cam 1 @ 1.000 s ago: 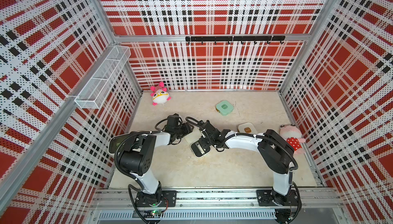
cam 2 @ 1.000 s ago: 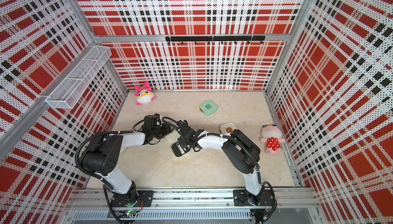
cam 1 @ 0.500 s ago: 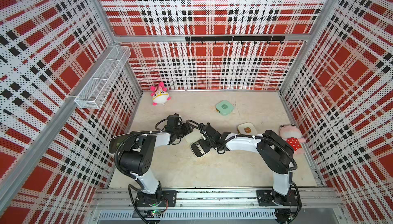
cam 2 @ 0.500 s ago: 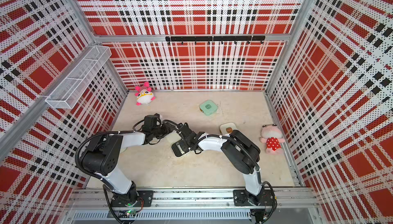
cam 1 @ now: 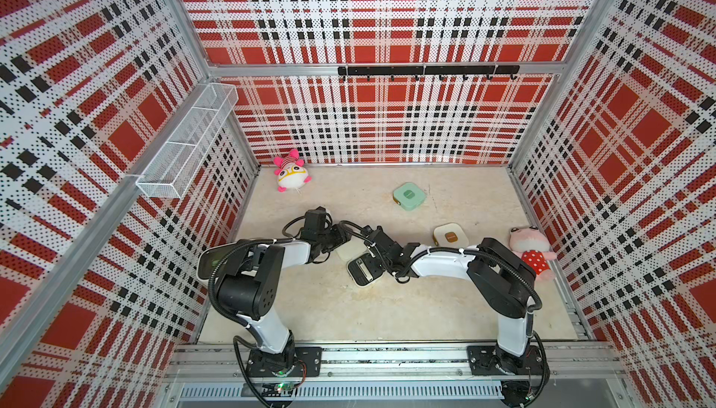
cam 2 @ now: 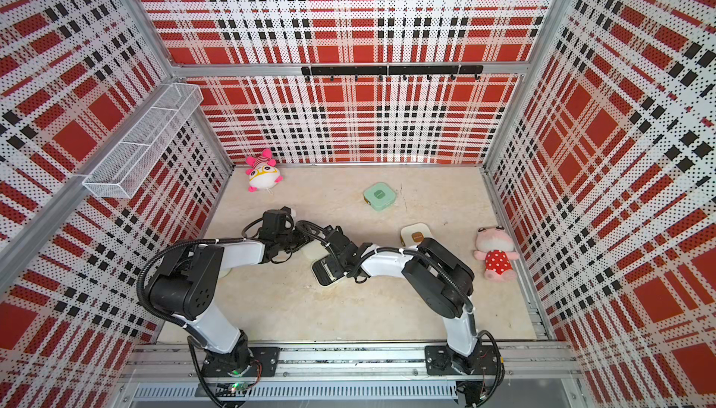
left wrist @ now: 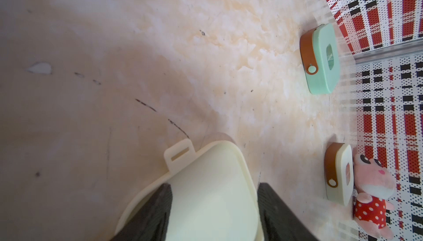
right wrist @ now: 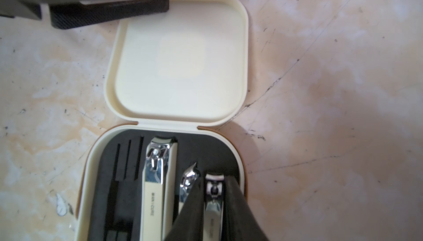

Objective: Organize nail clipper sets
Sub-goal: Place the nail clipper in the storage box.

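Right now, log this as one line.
left gripper: holding cream lid | right gripper: astride small clipper in tray

Worktop (cam 1: 348, 309): beige, marbled, scuffed with dark scratches. Lying directly on it:

- A pink-and-white plush toy (cam 1: 291, 172) in the far left corner.
- A mint-green case (cam 1: 409, 195), closed, towards the back.
- A closed cream case (cam 1: 450, 236) nearer the right wall.
- Just beside that case, a pink plush toy in a red dotted dress (cam 1: 531, 249).
- An open cream case (cam 1: 362, 268) near the middle, its lid laid flat and its black tray facing up.
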Controlling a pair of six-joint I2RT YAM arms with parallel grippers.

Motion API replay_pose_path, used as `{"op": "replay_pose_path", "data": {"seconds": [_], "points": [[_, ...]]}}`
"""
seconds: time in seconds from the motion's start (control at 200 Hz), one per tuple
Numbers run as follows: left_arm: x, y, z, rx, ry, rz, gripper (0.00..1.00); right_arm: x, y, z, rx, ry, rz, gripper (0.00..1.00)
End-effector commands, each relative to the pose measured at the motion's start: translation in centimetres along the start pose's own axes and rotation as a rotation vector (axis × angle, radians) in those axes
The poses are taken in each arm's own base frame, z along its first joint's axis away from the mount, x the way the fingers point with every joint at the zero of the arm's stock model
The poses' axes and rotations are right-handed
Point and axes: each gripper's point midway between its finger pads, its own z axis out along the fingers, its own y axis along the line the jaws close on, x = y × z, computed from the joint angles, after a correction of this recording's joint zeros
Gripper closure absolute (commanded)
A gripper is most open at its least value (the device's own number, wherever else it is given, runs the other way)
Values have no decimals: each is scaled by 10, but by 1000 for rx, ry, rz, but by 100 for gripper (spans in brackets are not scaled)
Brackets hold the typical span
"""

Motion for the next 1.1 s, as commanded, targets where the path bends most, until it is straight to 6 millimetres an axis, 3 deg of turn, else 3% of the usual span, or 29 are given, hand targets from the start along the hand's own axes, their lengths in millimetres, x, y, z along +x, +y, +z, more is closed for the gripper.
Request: {"op": "replay_pose_path", "data": {"seconds": [0.0, 0.24, 0.546, 1.097], "points": [[15, 16, -2, -51, 44, -11, 35, 4, -6, -8, 42, 15, -9, 77], [15, 15, -1, -49, 44, -10, 35, 0, -7, -15, 40, 1, -2, 74], [15, 14, -1, -46, 45, -8, 35, -13, -12, -28, 68, -42, 10, 64], [14, 14, -2, -47, 42, -6, 35, 4, -20, -4, 72, 16, 44, 61]]}}
